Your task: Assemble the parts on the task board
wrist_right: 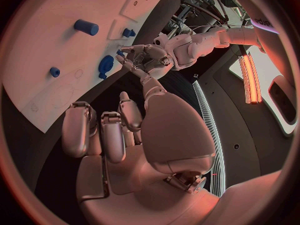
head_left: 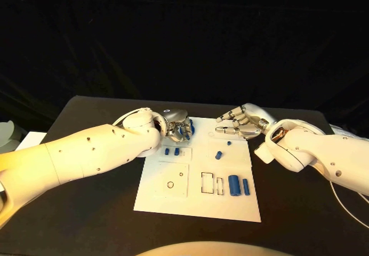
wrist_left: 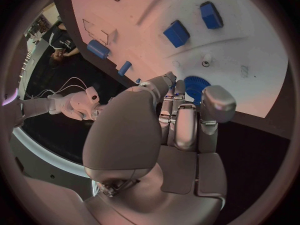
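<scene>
The white task board (head_left: 158, 194) lies in the middle of the table. A blue gear (head_left: 191, 129) lies flat at its far left corner. My left hand (head_left: 178, 125) curls down over the gear (wrist_left: 195, 87), with fingertips (wrist_left: 172, 82) and thumb against its rim. My right hand (head_left: 242, 122) hovers at the board's far edge, fingers half curled and apart, holding nothing. Two small blue blocks (head_left: 172, 152) sit near the left hand. A blue peg (head_left: 229, 143) and a short cylinder (head_left: 218, 155) stand mid-board. Two larger cylinders (head_left: 240, 186) lie at the near right.
Outlined slots (head_left: 207, 182) and a small ring (head_left: 170, 185) mark the board's near half. Black tabletop (head_left: 85, 213) surrounds the board on all sides. My right forearm (head_left: 323, 154) lies over the table to the right of the board.
</scene>
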